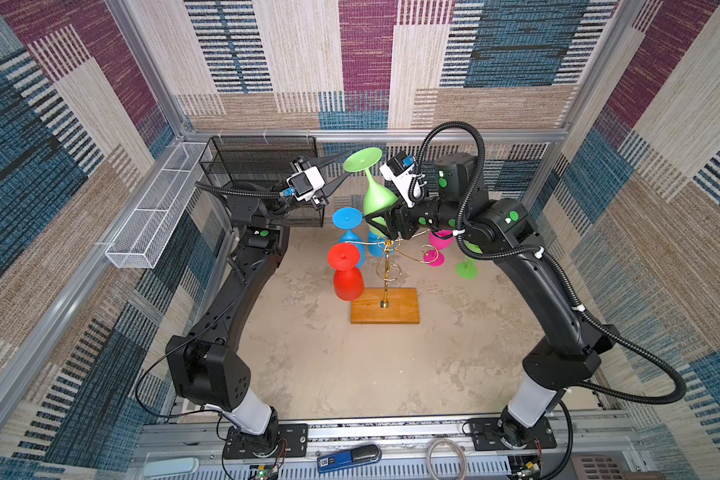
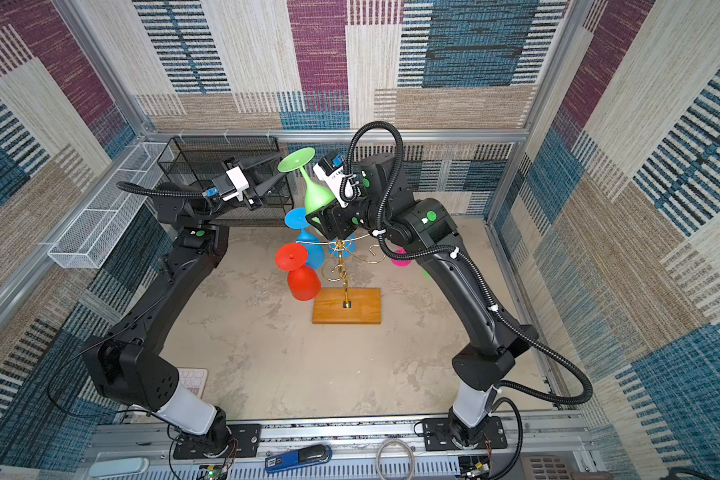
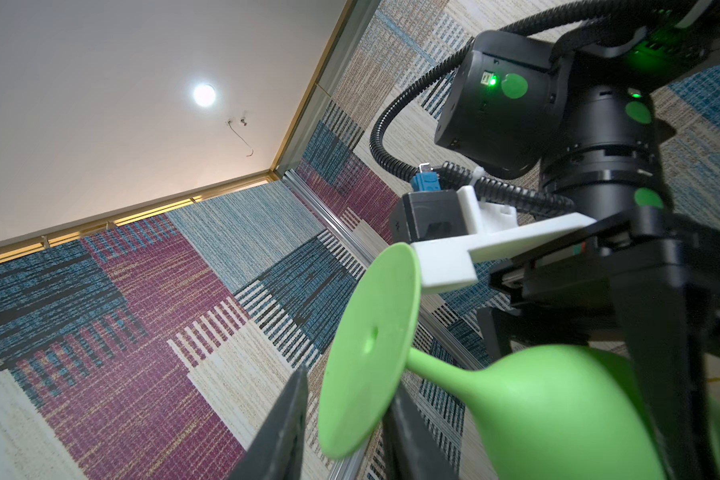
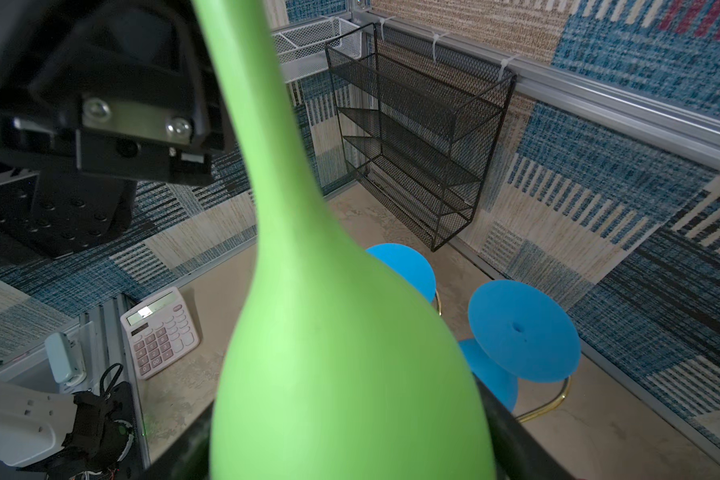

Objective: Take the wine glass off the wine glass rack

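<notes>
In both top views we see the right end effector (image 1: 374, 226) (image 2: 314, 218) clamped on the bowl of the green wine glass (image 1: 374, 195) (image 2: 316, 197), foot uppermost above the wine glass rack (image 1: 399, 307) (image 2: 362, 307). A blue device (image 1: 329, 460) carries a label too blurred to read. In the left wrist view the left end effector (image 3: 350, 382) is spread around the glass's foot, contact unclear. In the right wrist view the bowl (image 4: 341, 353) hides the lower middle of the scene, its foot is cut off, and the calculator (image 4: 161, 332) keys are illegible.
</notes>
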